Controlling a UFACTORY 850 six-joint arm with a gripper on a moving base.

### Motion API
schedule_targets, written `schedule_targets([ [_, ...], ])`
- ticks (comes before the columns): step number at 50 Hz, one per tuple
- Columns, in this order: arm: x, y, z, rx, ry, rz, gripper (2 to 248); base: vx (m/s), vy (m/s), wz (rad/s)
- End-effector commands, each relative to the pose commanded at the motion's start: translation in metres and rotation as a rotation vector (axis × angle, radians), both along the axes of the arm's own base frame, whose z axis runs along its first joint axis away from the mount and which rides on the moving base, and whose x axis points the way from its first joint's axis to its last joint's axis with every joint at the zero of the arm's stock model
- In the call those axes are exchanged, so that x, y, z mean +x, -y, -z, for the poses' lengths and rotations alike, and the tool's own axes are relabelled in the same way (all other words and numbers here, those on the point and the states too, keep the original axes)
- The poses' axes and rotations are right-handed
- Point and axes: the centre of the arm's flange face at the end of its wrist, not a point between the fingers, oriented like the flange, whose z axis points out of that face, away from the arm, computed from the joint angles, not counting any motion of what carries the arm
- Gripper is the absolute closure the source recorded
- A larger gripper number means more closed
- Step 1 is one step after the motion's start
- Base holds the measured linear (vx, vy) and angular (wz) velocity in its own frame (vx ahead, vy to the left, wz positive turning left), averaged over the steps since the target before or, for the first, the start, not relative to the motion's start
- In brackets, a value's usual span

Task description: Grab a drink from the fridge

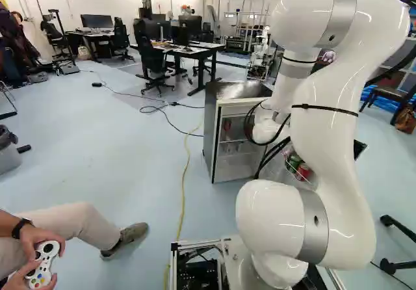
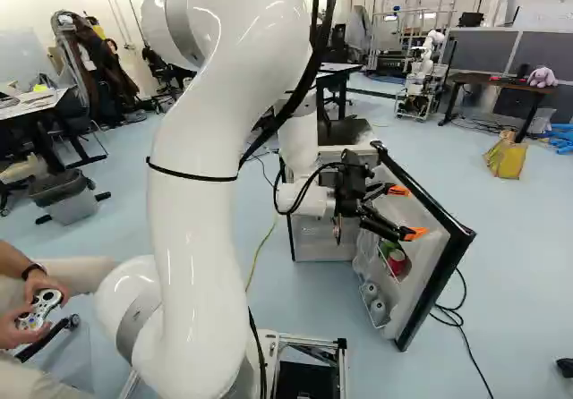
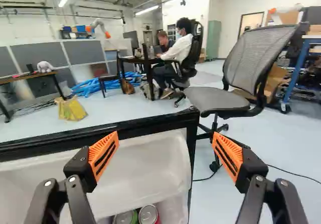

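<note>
Well, in the left base view a red metal can (image 1: 303, 171) and a green metal can (image 1: 294, 161) sit in the grey-sided fridge's (image 1: 212, 131) open door. In the right base view the black gripper (image 2: 412, 211) is above them, apparently mid-approach. In the wrist view its orange-padded fingers (image 3: 104, 156) are spread, empty; next, lower and align.

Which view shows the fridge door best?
The right base view: nearly the whole open door shows, top edge to foot, with a red can in its rack. The wrist view gives only its upper part, close up; in the left base view the arm hides most of it.
</note>
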Motion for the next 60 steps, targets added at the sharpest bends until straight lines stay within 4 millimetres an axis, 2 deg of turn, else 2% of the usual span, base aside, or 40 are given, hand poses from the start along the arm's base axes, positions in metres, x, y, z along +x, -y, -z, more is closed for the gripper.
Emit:
schedule_targets([
  [34,-0.026,-0.02,-0.007,0.006,-0.053,-0.329,3,0.0,0.0,0.0],
  [60,-0.027,-0.032,-0.009,0.004,-0.067,-0.577,3,0.0,0.0,0.0],
])
